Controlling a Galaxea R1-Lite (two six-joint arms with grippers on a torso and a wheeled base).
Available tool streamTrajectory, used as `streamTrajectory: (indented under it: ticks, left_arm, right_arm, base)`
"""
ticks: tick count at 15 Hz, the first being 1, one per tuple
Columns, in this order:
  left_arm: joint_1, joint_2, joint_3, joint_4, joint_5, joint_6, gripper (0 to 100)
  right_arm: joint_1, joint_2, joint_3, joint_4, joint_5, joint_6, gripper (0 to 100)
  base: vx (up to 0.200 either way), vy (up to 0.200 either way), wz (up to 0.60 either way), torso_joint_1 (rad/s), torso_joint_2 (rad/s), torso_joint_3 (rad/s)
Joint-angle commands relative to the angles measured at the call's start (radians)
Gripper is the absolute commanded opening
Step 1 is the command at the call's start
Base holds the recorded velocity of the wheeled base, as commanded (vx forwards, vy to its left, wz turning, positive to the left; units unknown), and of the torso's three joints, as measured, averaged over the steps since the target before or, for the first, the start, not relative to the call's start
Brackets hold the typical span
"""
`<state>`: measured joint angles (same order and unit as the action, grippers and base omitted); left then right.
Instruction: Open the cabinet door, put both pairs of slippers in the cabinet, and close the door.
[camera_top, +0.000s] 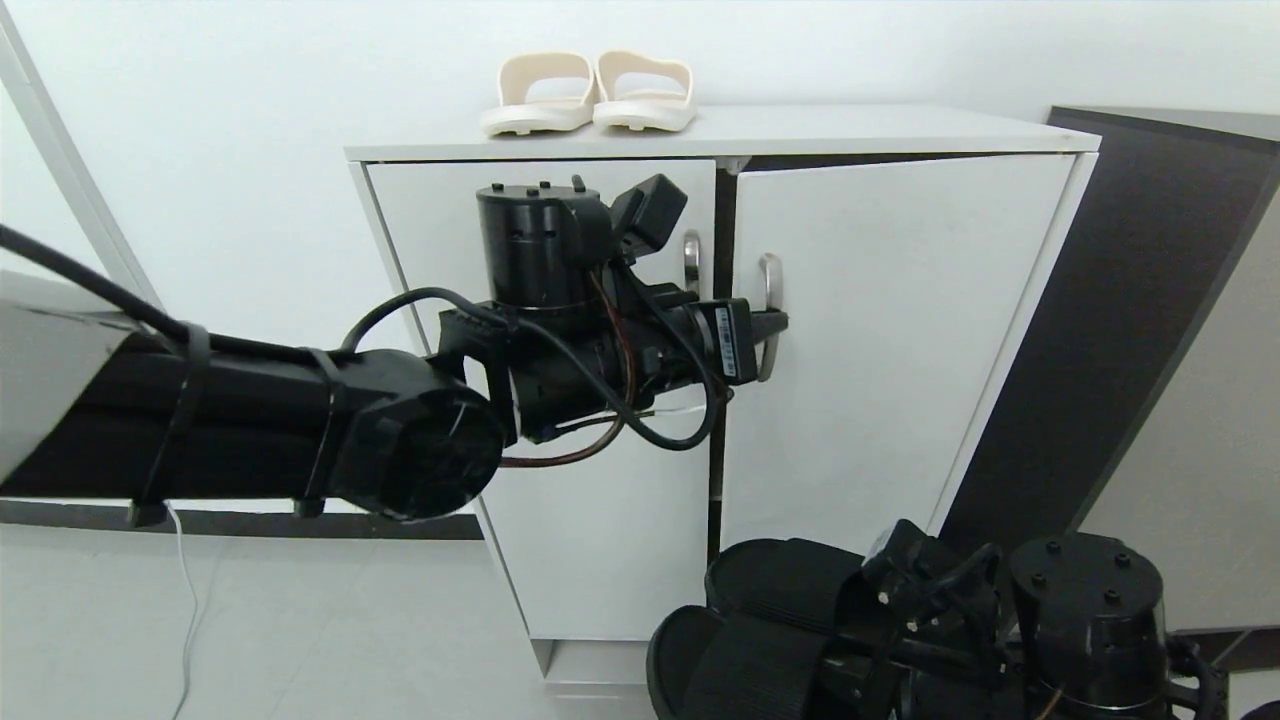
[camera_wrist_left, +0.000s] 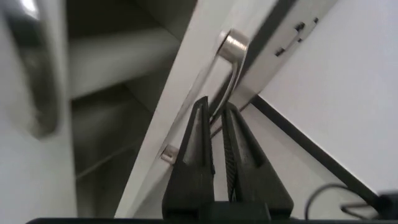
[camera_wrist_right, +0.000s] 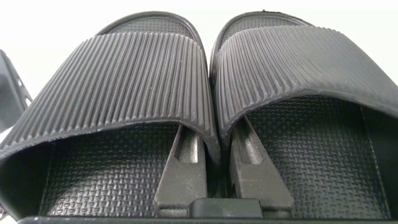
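A white cabinet has two doors. The right door stands slightly ajar. My left gripper is shut on that door's metal handle. In the left wrist view the fingertips pinch the handle, and a shelf shows through the gap. A cream pair of slippers rests on the cabinet top. Low in front of the cabinet, my right gripper is shut on the black slippers, pinching the inner walls of both slippers together.
The left door is closed, its handle close beside the held one. A dark panel stands right of the cabinet. A thin white cable lies on the pale floor to the left.
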<state>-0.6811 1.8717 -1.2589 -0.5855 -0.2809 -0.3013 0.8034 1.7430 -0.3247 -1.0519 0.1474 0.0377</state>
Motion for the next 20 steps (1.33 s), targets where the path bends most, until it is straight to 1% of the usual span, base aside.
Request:
streamTrajectory:
  ticks: [1, 2, 4, 6, 7, 8, 10, 12, 15, 16, 19, 20]
  left_arm:
    - [-0.043, -0.088, 0.105, -0.062, 0.006, 0.001, 0]
    - [-0.055, -0.115, 0.150, -0.083, 0.008, 0.001, 0]
    - [-0.055, -0.164, 0.205, -0.089, 0.011, 0.002, 0]
    - [-0.051, -0.192, 0.239, -0.108, 0.011, -0.002, 0]
    - [-0.025, -0.197, 0.259, -0.129, 0.011, -0.002, 0]
    - [-0.011, -0.192, 0.263, -0.143, 0.009, -0.002, 0]
    - [0.020, -0.169, 0.250, -0.151, -0.014, -0.018, 0]
    - [0.031, -0.126, 0.216, -0.154, -0.038, -0.024, 0]
    - [0.031, -0.060, 0.150, -0.154, -0.038, -0.024, 0]
    - [0.031, -0.020, 0.108, -0.154, -0.038, -0.025, 0]
    - [0.031, 0.026, 0.070, -0.154, -0.037, -0.027, 0]
    - [0.031, 0.038, 0.059, -0.154, -0.037, -0.035, 0]
  right_arm:
    - [0.007, -0.014, 0.010, 0.000, 0.000, -0.001, 0]
    - [0.013, -0.014, 0.012, 0.000, 0.000, -0.001, 0]
    - [0.025, -0.023, 0.018, 0.000, 0.000, -0.002, 0]
    - [0.042, -0.033, 0.022, 0.001, 0.000, -0.002, 0]
    - [0.051, -0.031, 0.022, 0.001, -0.002, -0.002, 0]
    - [0.053, -0.028, 0.022, 0.001, -0.002, -0.002, 0]
    - [0.062, -0.031, 0.026, 0.001, -0.003, -0.002, 0]
    - [0.089, -0.033, 0.044, 0.001, -0.008, -0.002, 0]
    - [0.122, -0.036, 0.067, 0.001, -0.009, -0.002, 0]
    - [0.132, -0.037, 0.082, 0.001, -0.009, -0.004, 0]
    - [0.145, -0.042, 0.115, 0.003, -0.008, -0.045, 0]
    - [0.152, -0.039, 0.116, 0.006, -0.005, -0.058, 0]
  base:
    - [0.000, 0.000, 0.00, 0.000, 0.00, 0.000]
    - [0.000, 0.000, 0.00, 0.000, 0.00, 0.000]
    - [0.000, 0.000, 0.00, 0.000, 0.00, 0.000]
    - [0.000, 0.000, 0.00, 0.000, 0.00, 0.000]
    - [0.000, 0.000, 0.00, 0.000, 0.00, 0.000]
    - [0.000, 0.000, 0.00, 0.000, 0.00, 0.000]
    - [0.000, 0.000, 0.00, 0.000, 0.00, 0.000]
    - [0.000, 0.000, 0.00, 0.000, 0.00, 0.000]
    - [0.000, 0.000, 0.00, 0.000, 0.00, 0.000]
    - [0.000, 0.000, 0.00, 0.000, 0.00, 0.000]
    - [0.000, 0.000, 0.00, 0.000, 0.00, 0.000]
    - [0.000, 0.000, 0.00, 0.000, 0.00, 0.000]
